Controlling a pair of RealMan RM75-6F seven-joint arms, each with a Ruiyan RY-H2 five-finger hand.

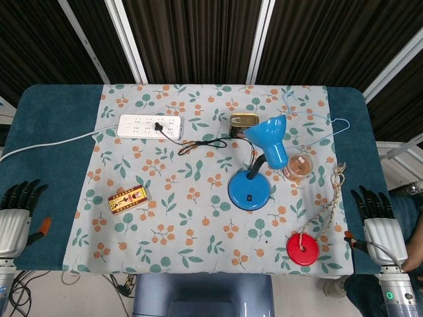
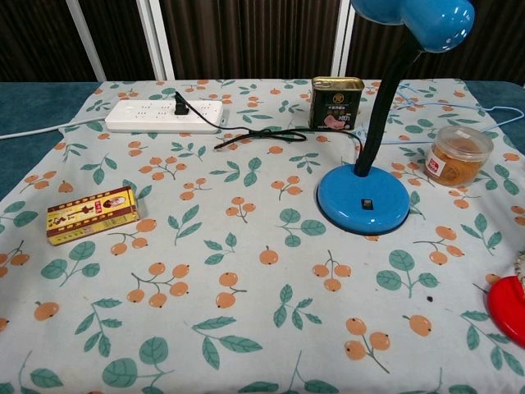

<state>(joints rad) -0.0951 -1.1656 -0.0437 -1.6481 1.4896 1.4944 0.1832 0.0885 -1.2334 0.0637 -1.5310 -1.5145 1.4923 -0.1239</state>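
Observation:
A blue desk lamp (image 1: 251, 188) (image 2: 363, 197) stands right of centre on the floral tablecloth (image 1: 198, 224), its black cord plugged into a white power strip (image 1: 149, 125) (image 2: 163, 116). My left hand (image 1: 18, 211) hovers at the table's left edge, fingers apart, holding nothing; the nearest thing is a red and yellow box (image 1: 127, 199) (image 2: 92, 214). At the right edge my right hand (image 1: 377, 214) is likewise spread and empty, close to a red disc (image 1: 303, 249) (image 2: 507, 308) on a braided rope (image 1: 335, 195). Neither hand appears in the chest view.
A gold tin can (image 1: 244, 121) (image 2: 336, 103) stands behind the lamp. A small clear jar with brown contents (image 1: 299, 166) (image 2: 457, 153) sits right of the lamp. A light blue wire hanger (image 1: 317, 122) lies at the back right.

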